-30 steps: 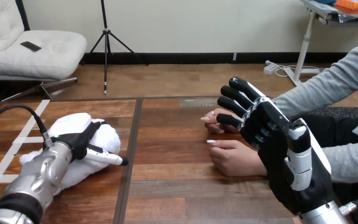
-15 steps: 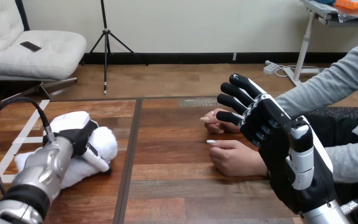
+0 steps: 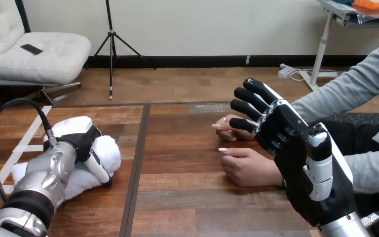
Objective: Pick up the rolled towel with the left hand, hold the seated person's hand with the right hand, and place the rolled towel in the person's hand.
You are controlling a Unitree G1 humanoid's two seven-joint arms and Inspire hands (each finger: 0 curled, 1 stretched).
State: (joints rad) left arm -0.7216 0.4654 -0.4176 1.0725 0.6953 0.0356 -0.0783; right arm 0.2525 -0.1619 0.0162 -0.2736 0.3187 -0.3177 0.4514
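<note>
A white rolled towel [image 3: 106,150] lies on the table at the left. My left hand [image 3: 81,140] rests on top of it with its fingers [image 3: 97,169] curled down over the roll's near side. My right hand [image 3: 296,153] hovers upright at the right, fingers straight and spread, above and just beside the person's two hands. The person's nearer hand [image 3: 249,166] lies loosely curled on the table under my right hand, apart from it. The person's farther hand [image 3: 231,127] rests behind my right fingers.
White tape strips [image 3: 15,155] mark the table's left part. A dark seam [image 3: 137,163] runs front to back between the towel and the person's hands. The person's grey sleeves [image 3: 355,89] come in from the right edge.
My left hand has closed round the towel: the fingers that lay straight out over it a second ago now wrap down its side. The towel shifted slightly left. My right hand stayed put.
</note>
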